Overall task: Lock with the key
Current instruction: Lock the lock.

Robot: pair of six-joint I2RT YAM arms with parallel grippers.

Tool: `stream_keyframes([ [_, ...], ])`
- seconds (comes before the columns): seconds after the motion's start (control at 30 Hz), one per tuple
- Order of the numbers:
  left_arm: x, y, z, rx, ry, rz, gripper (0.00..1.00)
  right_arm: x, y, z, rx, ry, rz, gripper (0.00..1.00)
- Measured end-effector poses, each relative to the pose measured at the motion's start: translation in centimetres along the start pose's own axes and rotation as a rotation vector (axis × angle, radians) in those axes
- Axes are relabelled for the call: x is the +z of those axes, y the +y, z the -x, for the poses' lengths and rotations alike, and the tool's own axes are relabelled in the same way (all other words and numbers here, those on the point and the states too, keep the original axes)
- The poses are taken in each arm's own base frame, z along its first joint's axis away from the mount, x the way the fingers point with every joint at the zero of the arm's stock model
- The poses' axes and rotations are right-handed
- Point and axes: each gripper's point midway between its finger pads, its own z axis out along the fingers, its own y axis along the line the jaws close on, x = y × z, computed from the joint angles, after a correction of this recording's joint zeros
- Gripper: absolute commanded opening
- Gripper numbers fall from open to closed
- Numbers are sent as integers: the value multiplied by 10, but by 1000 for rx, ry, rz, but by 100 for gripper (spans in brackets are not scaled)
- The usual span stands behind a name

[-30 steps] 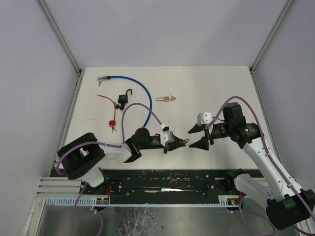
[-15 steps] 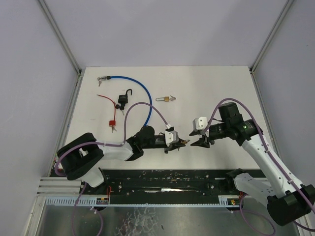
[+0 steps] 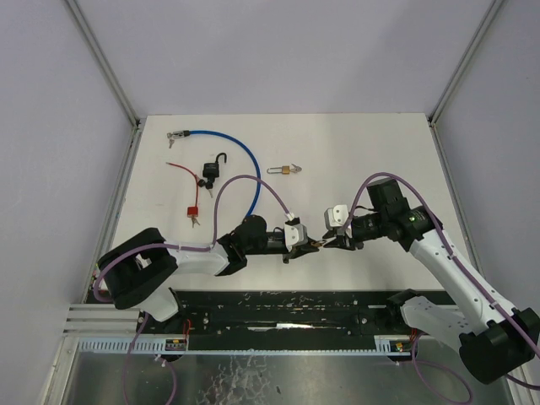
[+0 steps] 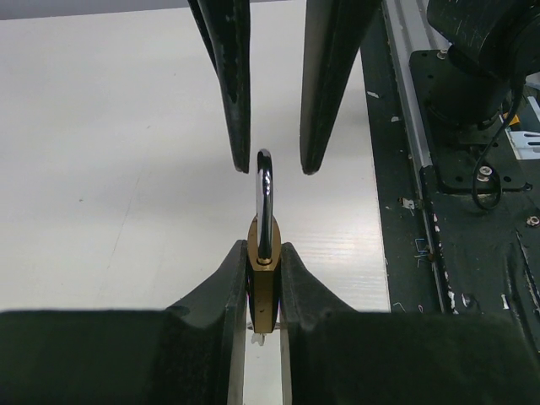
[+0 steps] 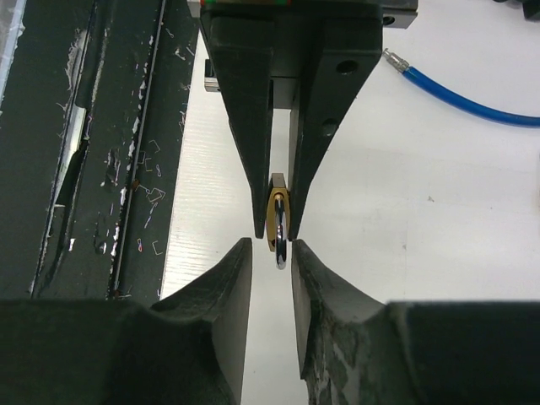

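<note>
Nearest, the left gripper (image 4: 263, 253) is clamped on a small brass padlock (image 4: 264, 291), held above the white table (image 4: 101, 169). Its smooth steel shackle (image 4: 265, 198) points between the black tapered jaws of the right gripper (image 4: 270, 164), which stand apart. Seemingly the lock is being braced; next, pinch the shackle squarely. Where the key is, I cannot tell.

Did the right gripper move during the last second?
Yes. In the top view the right gripper turned a little and drew its jaws closer together by the held brass padlock.
</note>
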Motion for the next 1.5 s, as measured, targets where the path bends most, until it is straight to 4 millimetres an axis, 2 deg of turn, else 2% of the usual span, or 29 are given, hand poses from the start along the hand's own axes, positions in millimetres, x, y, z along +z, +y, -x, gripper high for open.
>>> stream_keyframes([
  [0.2,0,0,0,0,0,-1,1,4,-1,-3,-3,9,4,15],
  [0.3,0,0,0,0,-1,-2,0,4,-1,-3,-5,10,5,1],
  [0.5,2,0,-2,2,-3,-1,1,5,-2,-5,-10,12,2,0],
  [0.67,8,1,-19,-10,11,-4,1,9,-2,-22,14,57,-1,0],
  [0.8,16,5,-33,-26,12,17,28,11,-5,-36,55,120,5,0],
  [0.93,21,12,-32,-39,-24,56,56,9,-7,-42,71,149,-16,0],
  [1.0,19,15,-26,-43,-55,81,66,9,-6,-45,82,156,-21,0],
  [1.07,11,14,-23,-40,-78,98,70,9,-6,-48,98,161,-24,0],
  [1.2,-7,6,-27,-39,-83,114,69,8,-8,-53,117,165,-29,0],
  [1.33,-9,6,-25,-33,-96,110,66,9,-5,-54,128,158,-17,0],
  [1.5,-5,3,-29,-32,-100,85,50,13,-1,-61,138,167,6,0],
])
